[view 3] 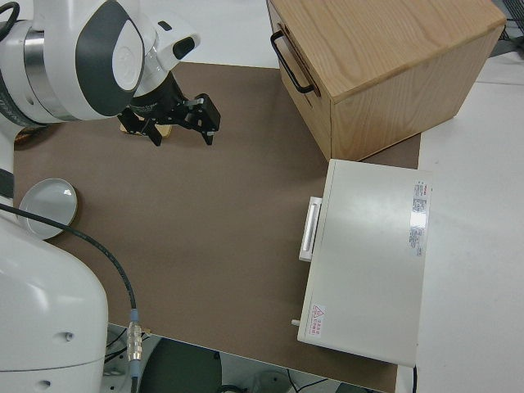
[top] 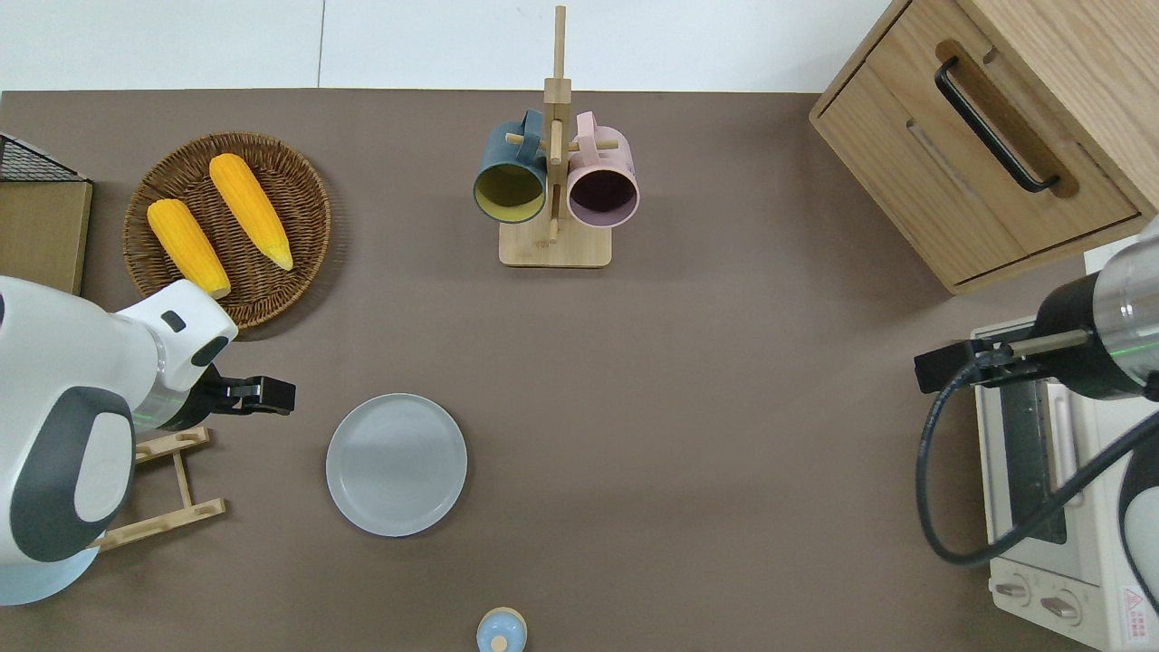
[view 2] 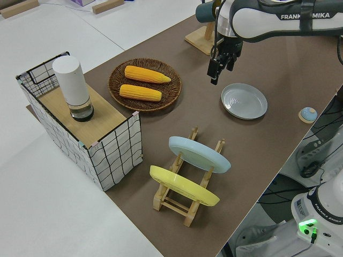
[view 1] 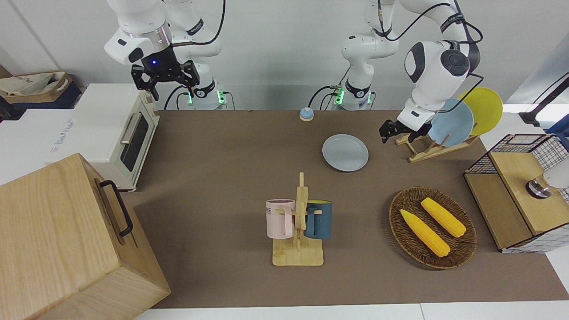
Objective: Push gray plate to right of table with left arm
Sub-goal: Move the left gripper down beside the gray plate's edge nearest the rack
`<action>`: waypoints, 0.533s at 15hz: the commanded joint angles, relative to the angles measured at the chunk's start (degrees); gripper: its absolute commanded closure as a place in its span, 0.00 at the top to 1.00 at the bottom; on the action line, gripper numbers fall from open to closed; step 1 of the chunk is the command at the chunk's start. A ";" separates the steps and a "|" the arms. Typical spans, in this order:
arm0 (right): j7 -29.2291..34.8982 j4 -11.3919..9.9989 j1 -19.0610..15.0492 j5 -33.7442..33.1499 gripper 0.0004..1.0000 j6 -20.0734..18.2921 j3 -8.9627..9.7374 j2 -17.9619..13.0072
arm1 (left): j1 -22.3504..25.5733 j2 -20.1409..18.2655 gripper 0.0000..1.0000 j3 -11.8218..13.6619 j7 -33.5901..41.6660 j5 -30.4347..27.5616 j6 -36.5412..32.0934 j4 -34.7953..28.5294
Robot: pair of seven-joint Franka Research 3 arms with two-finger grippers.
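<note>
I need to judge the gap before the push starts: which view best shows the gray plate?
The overhead view: the gray plate shows whole and round, apart from the left gripper. The front and left side views show it slanted. The right side view has it small at the edge.

White capitals reading "FRANKA EMIKA" run along the dark gray band of the white jointed left arm [view 2: 278, 21] at the upper right of the left side view. At the lower right of that view, the white rounded robot base [view 2: 321, 214] bears "FRANKA EMIKA" in white letters on a dark band. The pale pink mug [view 1: 280, 218] shows partial lettering, "ME".
</note>
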 commanded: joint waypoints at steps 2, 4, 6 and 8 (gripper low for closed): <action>-0.01 0.22 -1.16 0.59 0.98 -0.69 0.76 -0.36 | -0.89 -6.72 1.00 0.20 -0.94 -3.32 11.80 -14.27; 0.08 0.22 -1.16 0.59 0.98 -0.69 0.76 -0.36 | -2.30 -7.08 1.00 0.11 -0.94 -3.32 16.02 -18.41; 0.08 0.22 -1.16 0.59 0.98 -0.69 0.76 -0.36 | -3.18 -7.09 1.00 -0.15 -1.02 -3.32 18.50 -20.88; 0.08 0.22 -1.16 0.59 0.98 -0.78 0.76 -0.36 | -3.45 -7.44 1.00 -0.33 -1.02 -3.32 22.53 -24.30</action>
